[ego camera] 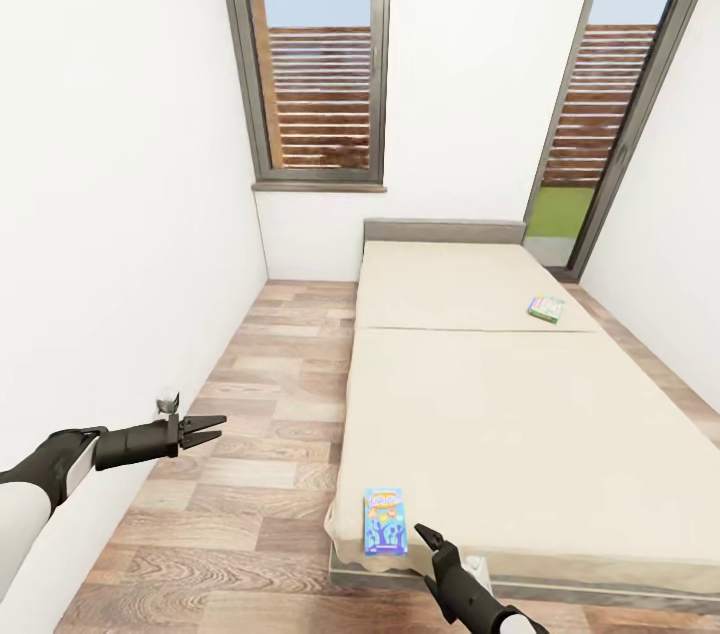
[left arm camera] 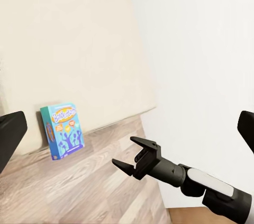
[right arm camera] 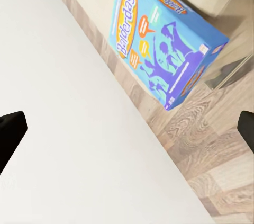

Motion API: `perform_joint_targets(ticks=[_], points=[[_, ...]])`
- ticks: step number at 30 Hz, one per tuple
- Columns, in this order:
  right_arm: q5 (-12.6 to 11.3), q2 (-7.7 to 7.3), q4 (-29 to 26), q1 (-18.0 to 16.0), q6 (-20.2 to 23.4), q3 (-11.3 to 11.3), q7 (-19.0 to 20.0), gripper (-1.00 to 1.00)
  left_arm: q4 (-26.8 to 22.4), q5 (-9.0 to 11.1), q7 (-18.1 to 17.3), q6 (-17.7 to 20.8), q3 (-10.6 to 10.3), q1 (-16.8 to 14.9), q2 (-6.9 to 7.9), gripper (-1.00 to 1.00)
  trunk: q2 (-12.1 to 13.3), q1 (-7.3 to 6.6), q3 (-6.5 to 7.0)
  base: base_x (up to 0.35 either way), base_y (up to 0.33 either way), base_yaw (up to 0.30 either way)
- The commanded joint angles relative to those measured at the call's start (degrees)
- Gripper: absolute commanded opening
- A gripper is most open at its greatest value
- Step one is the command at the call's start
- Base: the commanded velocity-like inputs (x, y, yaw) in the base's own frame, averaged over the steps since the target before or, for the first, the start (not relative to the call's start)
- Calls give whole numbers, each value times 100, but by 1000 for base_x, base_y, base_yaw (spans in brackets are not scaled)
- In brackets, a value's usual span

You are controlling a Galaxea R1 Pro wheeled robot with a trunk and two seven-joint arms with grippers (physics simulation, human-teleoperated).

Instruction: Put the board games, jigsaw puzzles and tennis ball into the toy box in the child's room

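A blue board game (ego camera: 385, 520) with purple figures lies flat on the near left corner of the bed (ego camera: 520, 414); it also appears in the wrist views (left arm camera: 62, 130) (right arm camera: 159, 38). A second board game (ego camera: 546, 308), green and colourful, lies on the far pad near the bed's right edge. My right gripper (ego camera: 430, 542) (left arm camera: 128, 155) hangs open just right of the blue box, a short way from it, with nothing between its fingers. My left gripper (ego camera: 205, 431) is open over the floor beside the left wall, well away from the bed.
A strip of wood-plank floor (ego camera: 270, 414) runs between the white left wall (ego camera: 120, 214) and the bed. A tall window (ego camera: 318, 54) stands behind the bed's head, and a glass door (ego camera: 600, 114) is at the far right.
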Motion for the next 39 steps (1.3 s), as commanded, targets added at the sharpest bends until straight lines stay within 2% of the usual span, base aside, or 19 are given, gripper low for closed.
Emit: perform_joint_targets(ticks=[1, 39], points=[[-26, 6, -7, -4, 49, -36, 0, 100, -1, 3, -17, 60, -2, -3, 0, 100, -45, 23, -24, 0, 0, 0], [-16, 26, -5, -4, 43, -35, 0, 100, 3, -2, -6, 60, -6, -3, -3, 100, -1569, 857, -706, 0, 0, 0]])
